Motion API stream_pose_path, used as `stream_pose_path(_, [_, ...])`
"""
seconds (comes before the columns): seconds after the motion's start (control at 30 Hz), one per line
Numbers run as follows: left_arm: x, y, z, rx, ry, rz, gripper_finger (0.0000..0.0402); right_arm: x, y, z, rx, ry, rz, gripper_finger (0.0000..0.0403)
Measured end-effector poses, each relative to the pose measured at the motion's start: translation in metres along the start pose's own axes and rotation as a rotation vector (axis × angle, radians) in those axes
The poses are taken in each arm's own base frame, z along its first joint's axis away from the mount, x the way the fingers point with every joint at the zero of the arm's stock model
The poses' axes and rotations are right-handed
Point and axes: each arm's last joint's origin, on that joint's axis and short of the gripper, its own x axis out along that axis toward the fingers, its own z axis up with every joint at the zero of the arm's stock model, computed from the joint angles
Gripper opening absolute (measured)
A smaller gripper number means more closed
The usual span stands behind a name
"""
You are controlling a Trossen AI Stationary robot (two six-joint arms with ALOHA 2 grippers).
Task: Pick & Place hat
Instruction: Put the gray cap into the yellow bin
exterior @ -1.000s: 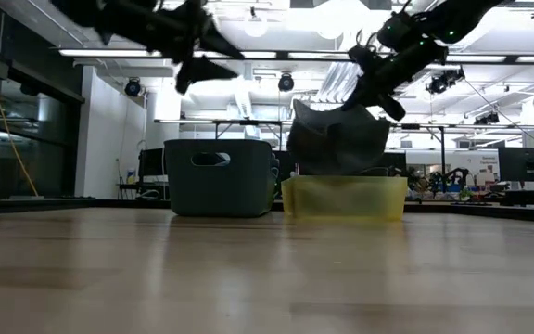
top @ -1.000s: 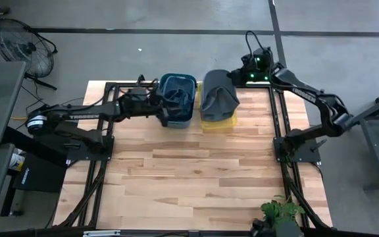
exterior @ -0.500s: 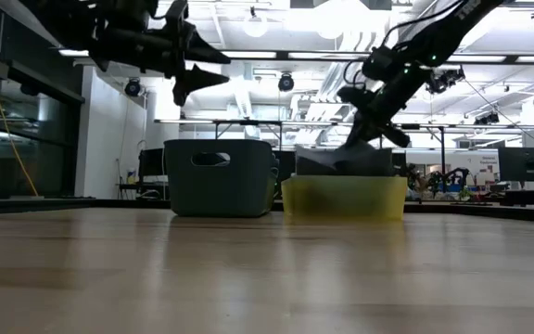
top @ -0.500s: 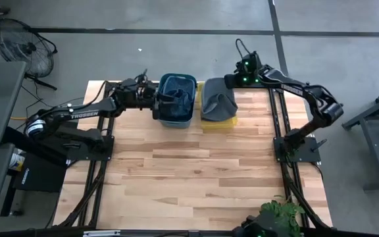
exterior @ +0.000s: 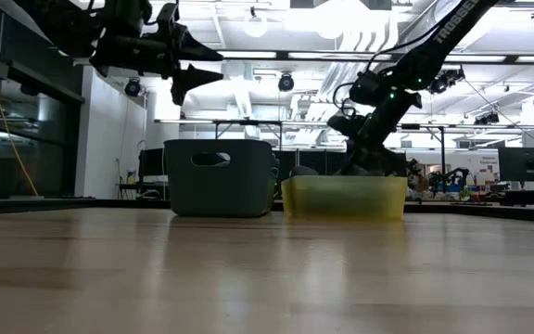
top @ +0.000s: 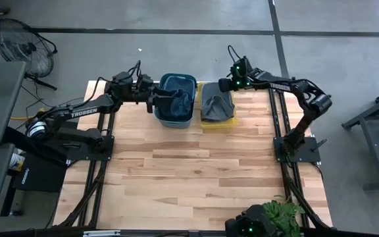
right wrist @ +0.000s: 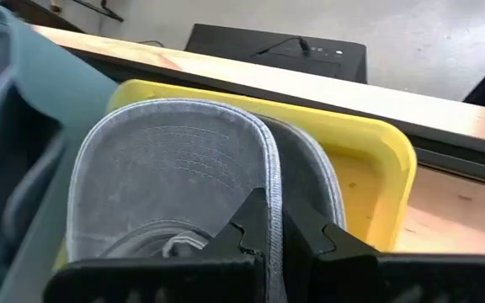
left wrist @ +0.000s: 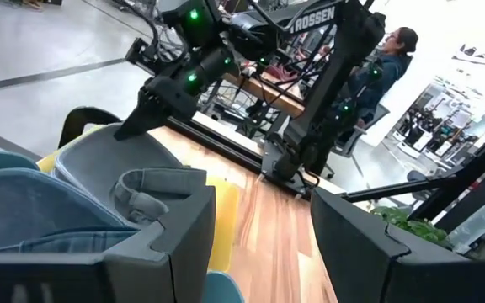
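A grey cap (top: pixel 214 105) (right wrist: pixel 175 168) lies crown-up in the yellow bin (top: pixel 219 124) (exterior: pixel 344 197) at the table's far edge. My right gripper (top: pixel 224 85) (right wrist: pixel 276 240) (exterior: pixel 358 160) sits low at the bin's far side, shut on the cap. In the left wrist view the cap (left wrist: pixel 141 181) shows with its back strap facing me. My left gripper (top: pixel 151 102) (exterior: pixel 213 67) (left wrist: pixel 263 244) hovers open at the left rim of the blue-grey bin (top: pixel 176 100), above it and touching nothing. My right gripper pinches the cap's brim edge (right wrist: pixel 274 202) between its two fingers (right wrist: pixel 241 231), coming from the table's right side and slanting down. The cap rests in the yellow bin, its brim spread out ahead of the fingers.
The blue-grey bin (exterior: pixel 221 176) stands just left of the yellow one and holds blue denim fabric (left wrist: pixel 32 210). The arm frames run along both table sides. Wooden tabletop (top: pixel 196 171) stretches toward the near edge. A person (left wrist: pixel 394 50) sits in the room beyond.
My right gripper has come down and moved toward the table's left, lowering the cap from hanging above the yellow bin until it lies inside it. My left gripper has drawn back from over the blue-grey bin toward the table's left and far edge.
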Motion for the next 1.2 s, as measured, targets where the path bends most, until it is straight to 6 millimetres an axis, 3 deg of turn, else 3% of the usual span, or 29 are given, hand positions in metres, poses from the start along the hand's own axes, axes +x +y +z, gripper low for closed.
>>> stream_pose_path(0.53, [0.0, 0.0, -0.002, -0.006, 0.016, -0.003, 0.0193, 0.02, -0.007, -0.002, -0.142, -0.02, -0.072, 0.0014])
stream_pose_path(0.93, [0.0, 0.0, -0.002, -0.03, 0.025, -0.008, 0.0193, 0.019, -0.006, -0.002, -0.158, -0.003, -0.018, 0.0111])
stream_pose_path(1.2, [0.0, -0.002, -0.003, -0.045, 0.048, -0.062, 0.0193, -0.003, 0.002, 0.007, -0.178, -0.055, 0.046, 0.0182])
